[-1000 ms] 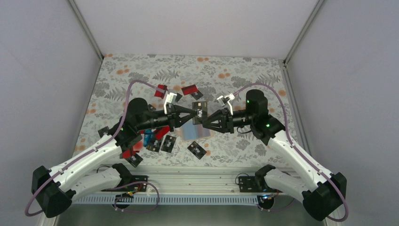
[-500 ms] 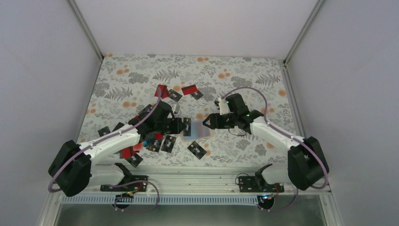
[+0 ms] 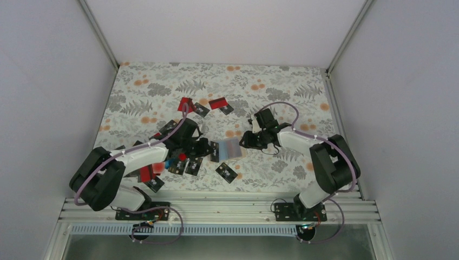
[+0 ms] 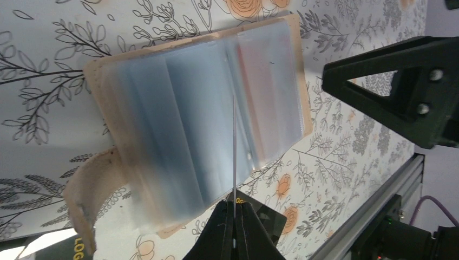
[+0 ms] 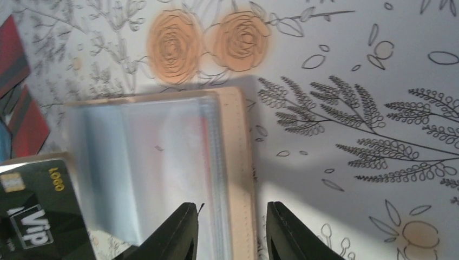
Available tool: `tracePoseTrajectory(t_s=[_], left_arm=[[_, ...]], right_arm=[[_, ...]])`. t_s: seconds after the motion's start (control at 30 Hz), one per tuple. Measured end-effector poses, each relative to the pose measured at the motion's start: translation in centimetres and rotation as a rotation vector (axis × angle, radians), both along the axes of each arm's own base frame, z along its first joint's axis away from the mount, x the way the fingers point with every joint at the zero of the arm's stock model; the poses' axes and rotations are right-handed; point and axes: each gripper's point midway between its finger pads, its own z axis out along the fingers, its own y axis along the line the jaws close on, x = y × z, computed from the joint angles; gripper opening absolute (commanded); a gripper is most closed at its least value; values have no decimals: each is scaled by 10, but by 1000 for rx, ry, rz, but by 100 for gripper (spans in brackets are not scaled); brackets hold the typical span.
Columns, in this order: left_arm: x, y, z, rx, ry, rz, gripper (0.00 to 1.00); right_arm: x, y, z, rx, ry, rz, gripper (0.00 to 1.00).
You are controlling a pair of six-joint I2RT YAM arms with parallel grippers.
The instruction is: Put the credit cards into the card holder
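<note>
While pinching a card (image 4: 234,151), faces the open card holder (image 4: 184,124)

Clamps the black card edge-on in the left gripper (image 4: 234,208), fingers pressed onto its near end. Has the card holder lying open on the flowered table (image 4: 48,38), clear pockets up, just ahead of those fingertips. Spreads the right gripper (image 5: 231,208), holder's tan border between its fingers. Shows loose cards (image 3: 226,172) around the left fingers.

Credit cards (image 3: 194,165) lie scattered left of the card holder (image 3: 231,147) — all but the one in the left gripper on the table (image 3: 281,81).
</note>
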Motion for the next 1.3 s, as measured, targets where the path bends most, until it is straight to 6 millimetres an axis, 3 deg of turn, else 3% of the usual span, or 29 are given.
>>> tracePoseTrajectory(t_s=[0.2,0.4,0.57,1.3], left_arm=[[4,-6,-7,-44,32,-15,2],[4,-10,-19,-61,79,-28,2],[4,-14,-18,-82,85,-36,2],[8,-19,-23,-94,94,-39,2]], right_arm=[[0,1,-20,1,48,5,30],[4,11,-20,46,38,32,25],[7,15,-21,67,33,47,20],[0,15,-23,95,40,61,18]])
